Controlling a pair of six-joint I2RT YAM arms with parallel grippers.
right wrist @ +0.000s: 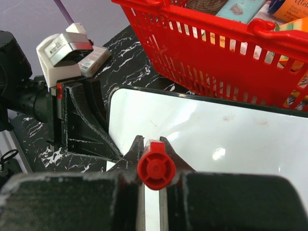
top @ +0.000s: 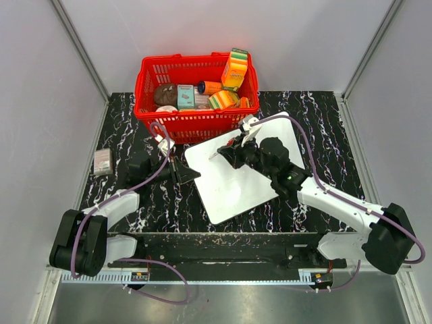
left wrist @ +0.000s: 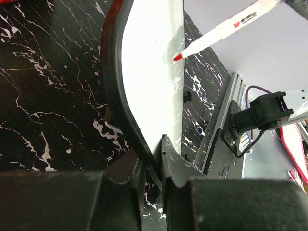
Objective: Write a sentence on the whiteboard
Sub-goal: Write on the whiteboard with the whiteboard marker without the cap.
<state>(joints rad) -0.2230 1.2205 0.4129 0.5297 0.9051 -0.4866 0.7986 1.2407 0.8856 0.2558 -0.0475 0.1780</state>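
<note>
The whiteboard (top: pixel 236 179) lies tilted on the black marble table, its white face (right wrist: pixel 216 139) glossy. No sentence is in view on it. My left gripper (top: pixel 181 172) is shut on the board's left edge (left wrist: pixel 149 72), one finger on each side of the thin panel (left wrist: pixel 151 154). My right gripper (top: pixel 233 152) hovers over the board's upper left part, shut on a white marker (left wrist: pixel 226 29) with a red end cap (right wrist: pixel 156 166). The red tip (left wrist: pixel 178 57) points down at the board. I cannot tell whether the tip touches the board.
A red basket (top: pixel 196 125) with packets and sponges stands right behind the board, its wall (right wrist: pixel 216 53) close to my right gripper. A small grey packet (top: pixel 102 162) lies at the table's left edge. Grey walls close in three sides.
</note>
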